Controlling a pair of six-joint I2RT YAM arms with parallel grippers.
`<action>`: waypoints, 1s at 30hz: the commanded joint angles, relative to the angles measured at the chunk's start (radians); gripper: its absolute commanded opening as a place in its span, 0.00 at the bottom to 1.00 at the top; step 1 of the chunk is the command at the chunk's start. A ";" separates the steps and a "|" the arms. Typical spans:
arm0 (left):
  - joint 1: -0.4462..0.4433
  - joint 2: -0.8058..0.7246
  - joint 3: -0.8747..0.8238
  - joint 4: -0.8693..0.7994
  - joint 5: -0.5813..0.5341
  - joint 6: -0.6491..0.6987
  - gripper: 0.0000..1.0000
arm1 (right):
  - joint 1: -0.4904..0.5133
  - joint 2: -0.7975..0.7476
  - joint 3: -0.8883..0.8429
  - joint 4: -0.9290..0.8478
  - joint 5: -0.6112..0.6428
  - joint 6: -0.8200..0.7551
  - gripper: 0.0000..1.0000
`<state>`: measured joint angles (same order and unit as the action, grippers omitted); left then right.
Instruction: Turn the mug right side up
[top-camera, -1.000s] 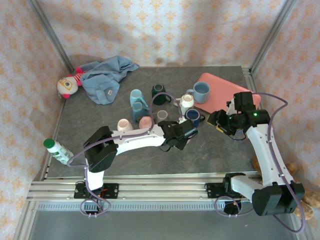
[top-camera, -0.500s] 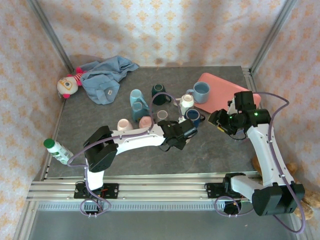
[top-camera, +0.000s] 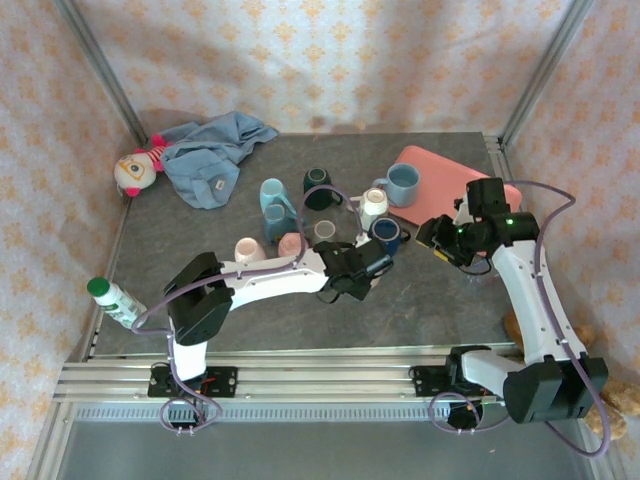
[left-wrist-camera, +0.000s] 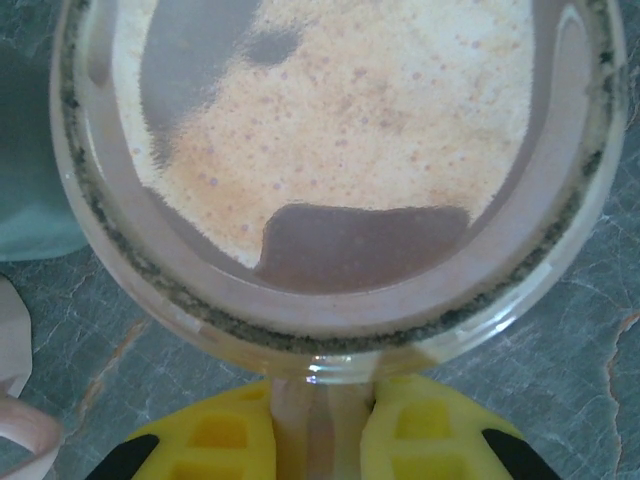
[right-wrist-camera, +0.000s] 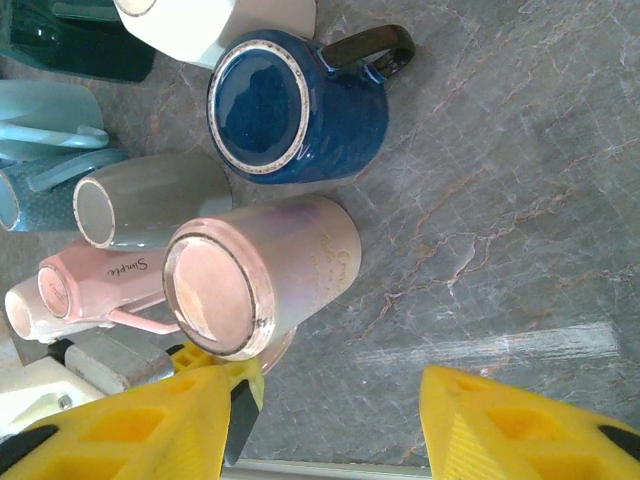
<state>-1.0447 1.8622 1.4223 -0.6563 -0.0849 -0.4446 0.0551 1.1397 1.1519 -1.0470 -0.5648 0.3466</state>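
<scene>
Left gripper (top-camera: 368, 265) is in among the cluster of mugs, and on the left wrist view its yellow fingers (left-wrist-camera: 440, 445) are pressed in on either side of the handle (left-wrist-camera: 322, 430) of the frosted pale-pink ceramic mug (left-wrist-camera: 330, 150). That's a firm clamp on it. The right wrist view has that mug (right-wrist-camera: 300, 260) leaning at a slant, its glazed base aimed up and outward, so it's not righted yet. Whether its rim touches the grey marbled tabletop (right-wrist-camera: 480, 200), I can't tell. It sits just beside a dark blue glazed mug (right-wrist-camera: 300, 120) and a grey mug (right-wrist-camera: 160, 200), both bottom-up too. Right gripper (right-wrist-camera: 335, 385) hangs nearby with its fingers wide apart, holding nothing. So we're at the turn itself: grasp made, flip to come. The next move looks like a lift clear of the neighbours, a roll of the wrist until the mouth faces up, then a set-down on bare table.
</scene>
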 joint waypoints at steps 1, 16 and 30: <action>0.009 -0.090 -0.036 0.019 -0.024 0.000 0.00 | -0.004 0.012 0.035 0.016 0.020 0.004 0.53; 0.009 -0.406 -0.156 0.138 -0.017 0.056 0.00 | -0.005 0.064 0.103 0.016 0.009 -0.001 0.52; 0.009 -0.582 -0.169 0.205 -0.103 0.117 0.00 | -0.005 -0.022 0.052 0.125 -0.144 -0.062 0.51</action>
<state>-1.0447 1.3369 1.2213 -0.5587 -0.1104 -0.3695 0.0551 1.1633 1.2232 -0.9863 -0.6327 0.3225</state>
